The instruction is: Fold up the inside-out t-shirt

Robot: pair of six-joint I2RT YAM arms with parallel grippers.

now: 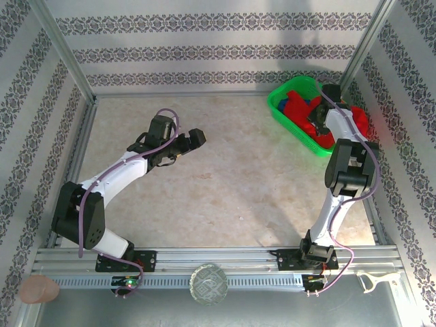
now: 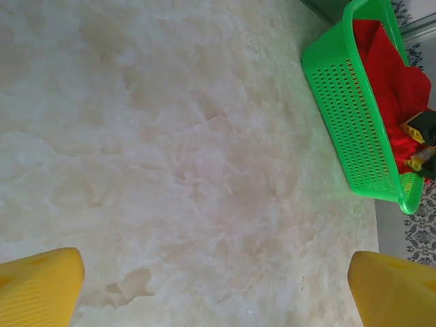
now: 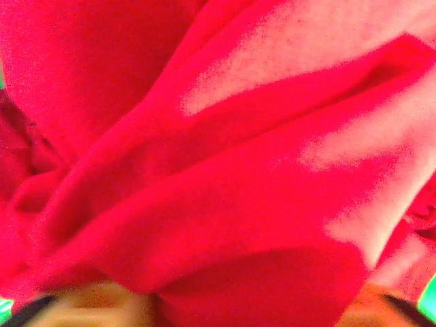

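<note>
Your right gripper (image 1: 316,120) digs into the red t-shirt (image 3: 218,163) in the green basket (image 2: 347,116), likely to lift it out, grip unclear; your left gripper (image 2: 218,286) hovers wide open, ready.

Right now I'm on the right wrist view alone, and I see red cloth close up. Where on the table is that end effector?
Observer: The right end effector is down inside the green basket, at the far right corner of the table.
Operator: Is anything else in that basket?
Observer: A dark blue garment lies beside the red t-shirt.
Operator: And the other arm?
Observer: The left end effector hangs open over the tabletop, left of centre, well apart from the basket.
</note>
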